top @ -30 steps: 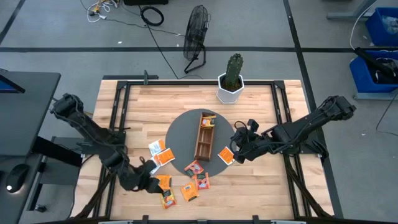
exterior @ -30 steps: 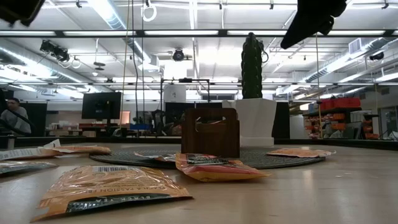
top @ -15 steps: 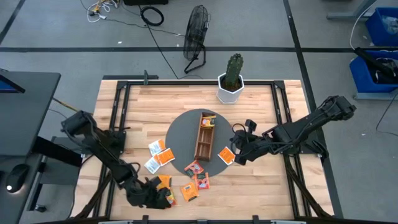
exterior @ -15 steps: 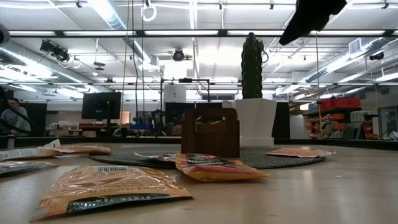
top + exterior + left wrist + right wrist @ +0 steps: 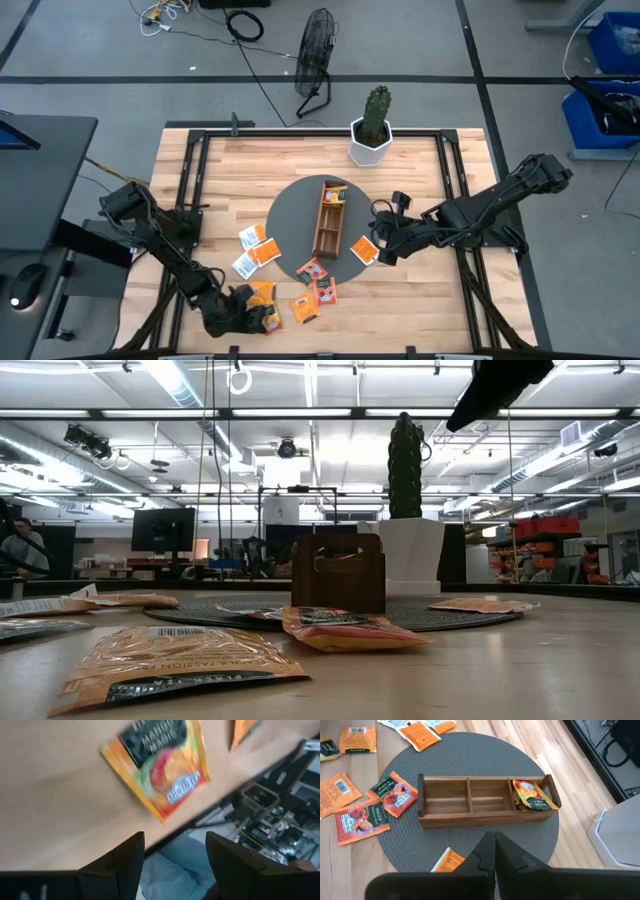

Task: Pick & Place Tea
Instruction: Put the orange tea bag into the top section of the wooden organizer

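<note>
Tea sachet (image 5: 159, 767) lies at the worktop's near edge, left gripper (image 5: 175, 857) partly open and empty above it; a clumsy pinch could nudge it overboard.

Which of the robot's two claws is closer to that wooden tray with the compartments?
The right. The right gripper hovers just beside the wooden tray, over the round mat's edge. The left gripper is farther off, near the table's front edge among loose tea sachets.
</note>
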`<state>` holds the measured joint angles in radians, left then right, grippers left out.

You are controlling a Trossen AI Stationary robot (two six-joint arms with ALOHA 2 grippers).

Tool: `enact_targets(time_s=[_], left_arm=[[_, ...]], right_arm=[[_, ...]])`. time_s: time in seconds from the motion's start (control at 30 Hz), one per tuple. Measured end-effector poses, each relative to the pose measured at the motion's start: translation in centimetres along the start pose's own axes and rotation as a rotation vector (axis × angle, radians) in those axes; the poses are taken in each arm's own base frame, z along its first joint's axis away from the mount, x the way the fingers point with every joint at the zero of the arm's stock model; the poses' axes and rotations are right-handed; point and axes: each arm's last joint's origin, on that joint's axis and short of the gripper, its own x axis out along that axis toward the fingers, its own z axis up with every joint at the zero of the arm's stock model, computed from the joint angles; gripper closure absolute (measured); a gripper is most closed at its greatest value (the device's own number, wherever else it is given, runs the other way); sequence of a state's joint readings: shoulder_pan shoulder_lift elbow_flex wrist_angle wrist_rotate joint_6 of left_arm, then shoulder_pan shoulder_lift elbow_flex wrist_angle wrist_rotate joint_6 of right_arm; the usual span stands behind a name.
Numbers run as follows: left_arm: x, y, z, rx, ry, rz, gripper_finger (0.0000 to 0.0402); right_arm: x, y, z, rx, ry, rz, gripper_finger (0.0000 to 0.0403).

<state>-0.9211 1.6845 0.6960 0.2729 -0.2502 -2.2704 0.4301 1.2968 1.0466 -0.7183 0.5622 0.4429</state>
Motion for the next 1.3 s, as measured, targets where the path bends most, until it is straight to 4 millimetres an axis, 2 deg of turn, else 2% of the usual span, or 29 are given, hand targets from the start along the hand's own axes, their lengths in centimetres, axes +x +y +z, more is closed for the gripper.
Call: enact_targets(time_s=[0.4,0.67,0.83,1.07,1.3], left_arm=[[2.2,0.9,0.2,-0.013,0.020,-0.043,0.0205],[2.8,0.4,1.0,-0.038,0.000,-0.065,0.0235],[2.8,0.5,1.1,-0.029,-0.014,-0.058,0.0276],[2.8,0.7,1.5,0.017,-0.076,-0.046,0.0387],[2.8,0.3,2.0,0.056,-0.169,-0.111,0.0399]], right_arm=[[0.0,0.0,0.0,-0.007,0.003,0.004,0.0401],[0.0,0.0,0.0,-0.002,0.003,0.004,0.0401],[0.0,0.0,0.1,0.013,-0.002,0.007,0.0401],[0.0,0.1,0.2,0.021,-0.011,0.011,0.0401],[0.0,0.1,0.2,0.025,-0.016,0.014,0.0401]])
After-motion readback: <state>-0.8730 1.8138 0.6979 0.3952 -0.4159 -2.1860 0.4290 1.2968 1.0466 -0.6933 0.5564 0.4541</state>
